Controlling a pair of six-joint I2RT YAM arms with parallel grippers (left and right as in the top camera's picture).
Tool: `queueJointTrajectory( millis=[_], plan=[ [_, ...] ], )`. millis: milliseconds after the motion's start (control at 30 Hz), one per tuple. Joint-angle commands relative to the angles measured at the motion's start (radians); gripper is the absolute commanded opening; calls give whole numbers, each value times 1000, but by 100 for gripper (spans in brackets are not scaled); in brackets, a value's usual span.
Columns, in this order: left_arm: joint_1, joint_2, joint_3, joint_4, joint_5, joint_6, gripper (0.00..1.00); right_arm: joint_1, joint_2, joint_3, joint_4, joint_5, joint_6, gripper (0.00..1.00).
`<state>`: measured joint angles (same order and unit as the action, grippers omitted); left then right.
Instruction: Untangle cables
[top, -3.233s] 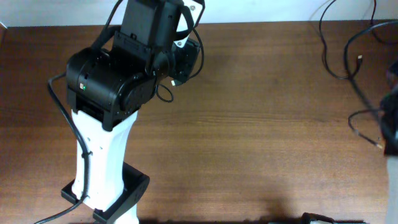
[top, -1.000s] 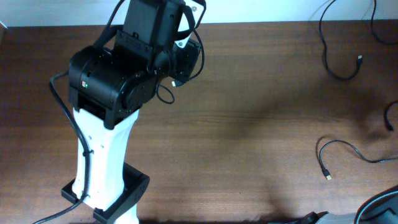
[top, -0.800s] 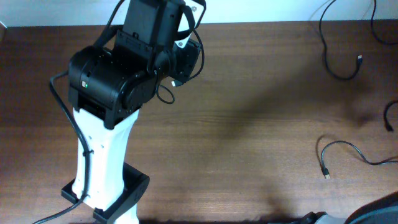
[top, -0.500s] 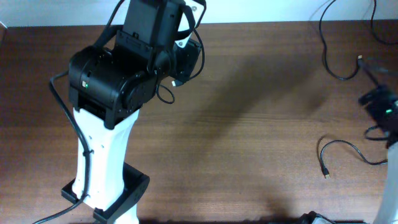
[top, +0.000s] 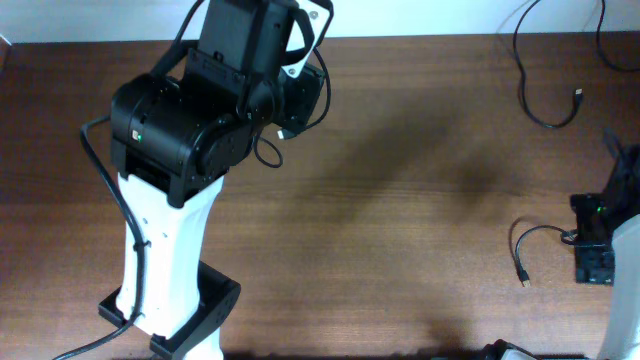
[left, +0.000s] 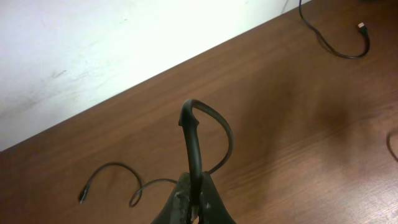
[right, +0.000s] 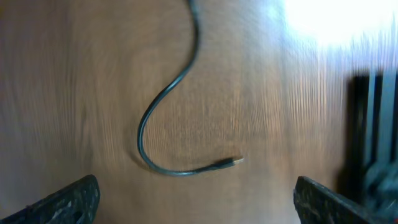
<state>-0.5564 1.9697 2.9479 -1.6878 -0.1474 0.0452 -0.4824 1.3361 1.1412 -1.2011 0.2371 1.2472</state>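
A thin black cable lies loose on the brown bench. It is bent like a hook and has a small plug at its end. The right gripper hangs over it, fingers spread wide. The left gripper is up high, pinching a looped cable that curls upward.
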Motion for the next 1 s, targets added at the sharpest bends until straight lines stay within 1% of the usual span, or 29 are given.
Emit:
queueJointTrajectory(
  millis=[0,33,100,267,433,467,500,533,667,800,933,967],
  plan=[
    [-4,-1,-2,0,21,13,0,5,8,-101,90,36,386,98],
    [-4,-1,-2,0,21,13,0,5,16,-135,143,37,385,92],
    [-4,-1,-2,0,20,13,0,5,46,-196,252,37,385,86],
    [-4,-1,-2,0,21,13,0,5,146,-218,397,66,385,84],
    [-4,-1,-2,0,21,13,0,5,254,-218,447,63,383,82],
    [-4,-1,-2,0,21,13,0,5,268,-218,451,63,381,81],
    [-4,-1,-2,0,21,13,0,5,298,-218,451,63,380,64],
    [-4,-1,-2,0,21,13,0,5,313,-218,451,62,356,4],
    [-4,-1,-2,0,21,13,0,5,305,-209,450,10,295,4],
    [-4,-1,-2,0,21,13,0,5,223,-161,450,27,179,4],
    [-4,-1,-2,0,21,13,0,5,145,-80,469,63,8,4],
    [-4,-1,-2,0,21,13,0,5,128,-54,487,74,-72,4]
  ],
)
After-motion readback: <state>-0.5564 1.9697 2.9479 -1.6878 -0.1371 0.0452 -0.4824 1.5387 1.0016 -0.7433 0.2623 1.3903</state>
